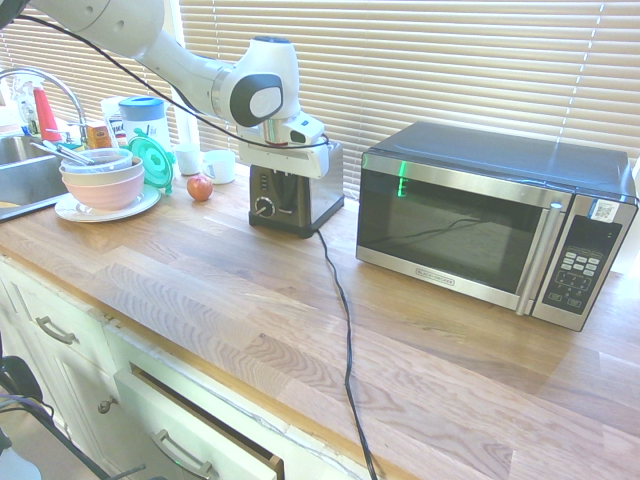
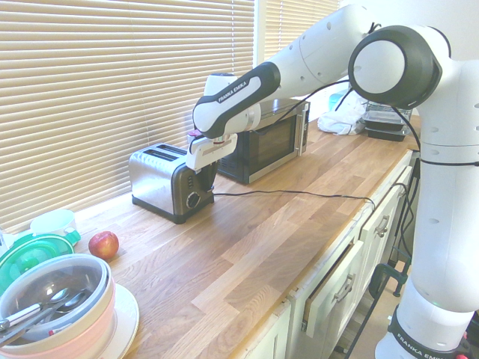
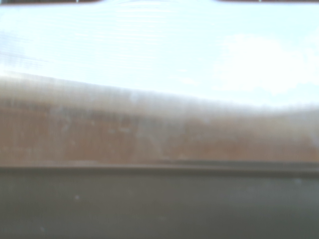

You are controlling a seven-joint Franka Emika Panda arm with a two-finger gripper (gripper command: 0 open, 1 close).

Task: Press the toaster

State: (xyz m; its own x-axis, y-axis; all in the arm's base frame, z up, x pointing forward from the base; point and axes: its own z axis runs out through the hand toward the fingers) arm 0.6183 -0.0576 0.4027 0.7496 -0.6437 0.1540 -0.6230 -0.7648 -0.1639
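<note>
The toaster [image 1: 310,195] [image 2: 159,178] is a small steel box with a black front and a round knob [image 1: 264,207], standing on the wooden counter near the blinds. My gripper [image 1: 276,182] [image 2: 203,179] hangs straight down against the toaster's black front face, just right of the knob, where the lever sits. Its fingers look shut, with nothing held between them. The lever itself is hidden behind the fingers. The wrist view is blurred, showing only a dark band [image 3: 159,204] below brown wood.
A large steel-and-black microwave [image 1: 490,225] stands to the toaster's right. The toaster's black cord [image 1: 346,340] runs across the counter to the front edge. An apple [image 1: 200,187], cups, stacked bowls [image 1: 101,182] and a sink [image 1: 22,172] lie left. A drawer [image 1: 200,432] below stands ajar.
</note>
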